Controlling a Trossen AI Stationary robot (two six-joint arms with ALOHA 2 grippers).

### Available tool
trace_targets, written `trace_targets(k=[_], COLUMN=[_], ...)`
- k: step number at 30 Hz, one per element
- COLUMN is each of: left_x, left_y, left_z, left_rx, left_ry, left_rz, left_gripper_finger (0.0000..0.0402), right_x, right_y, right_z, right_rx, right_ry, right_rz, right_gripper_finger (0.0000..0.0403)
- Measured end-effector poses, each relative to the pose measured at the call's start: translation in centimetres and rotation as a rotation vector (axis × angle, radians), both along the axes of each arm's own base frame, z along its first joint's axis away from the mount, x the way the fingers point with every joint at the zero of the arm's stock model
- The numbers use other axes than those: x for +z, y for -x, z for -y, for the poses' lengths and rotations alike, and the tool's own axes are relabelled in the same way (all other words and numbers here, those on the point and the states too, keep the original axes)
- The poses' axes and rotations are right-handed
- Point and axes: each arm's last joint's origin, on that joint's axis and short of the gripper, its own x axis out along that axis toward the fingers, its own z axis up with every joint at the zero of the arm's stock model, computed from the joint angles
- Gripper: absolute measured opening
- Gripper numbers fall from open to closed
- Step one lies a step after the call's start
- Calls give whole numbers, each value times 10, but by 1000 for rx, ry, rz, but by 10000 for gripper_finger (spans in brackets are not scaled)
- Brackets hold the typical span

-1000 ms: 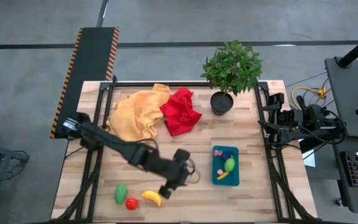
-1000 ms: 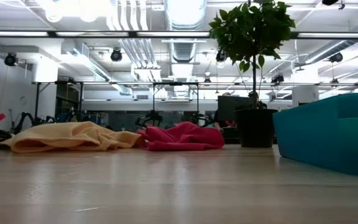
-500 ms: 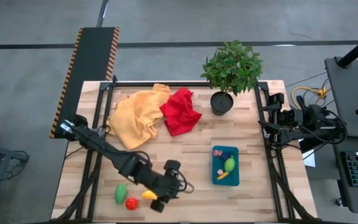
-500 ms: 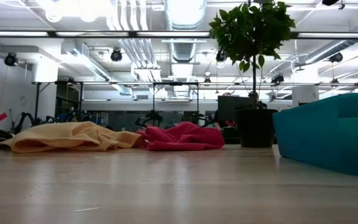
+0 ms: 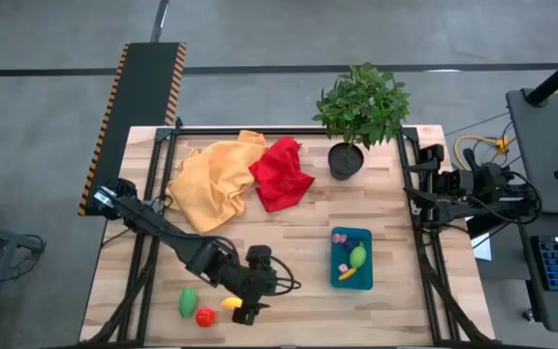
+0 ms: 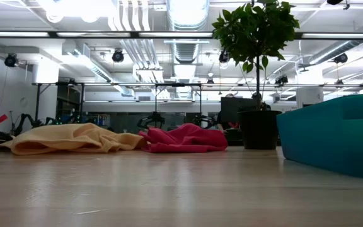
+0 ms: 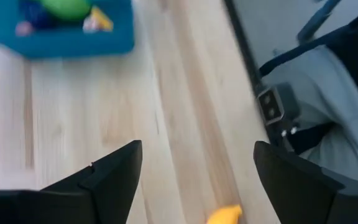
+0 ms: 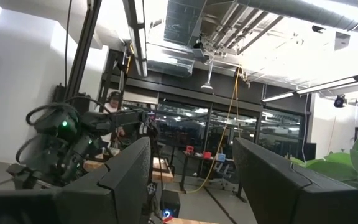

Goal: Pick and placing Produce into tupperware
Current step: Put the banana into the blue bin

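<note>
Banana (image 5: 231, 302) lies on the worktop (image 5: 298, 233) near its front edge, directly under our left tool (image 5: 247, 312), whose fingers (image 7: 114, 171) stand spread with nothing between them. We see the banana tip between them in the left wrist view, the tupperware (image 5: 351, 257) well apart. Only the high view shows the tomato (image 5: 204, 316) and green piece (image 5: 189, 301) beside it. Right tool (image 8: 188, 177), parked above the worktop's right edge area, is spread and empty.

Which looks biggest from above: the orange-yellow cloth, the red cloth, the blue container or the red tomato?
Largest to smallest in the high view:
1. orange-yellow cloth
2. red cloth
3. blue container
4. red tomato

All lie flat on the table, so nearness hardly skews this.
</note>
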Motion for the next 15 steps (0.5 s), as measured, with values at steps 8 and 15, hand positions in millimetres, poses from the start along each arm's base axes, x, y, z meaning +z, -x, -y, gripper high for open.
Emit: trace_targets(k=[8, 15], left_x=[-15, -28], left_y=[25, 30], left_z=[13, 29], left_rx=[132, 146], left_ry=[28, -11], left_rz=[-194, -216], left_gripper_finger=[292, 292], right_x=[0, -1], right_y=[0, 0], right_z=[0, 0], right_rx=[0, 1], right_ry=[0, -2], right_rz=[-4, -6], right_gripper_finger=[224, 224])
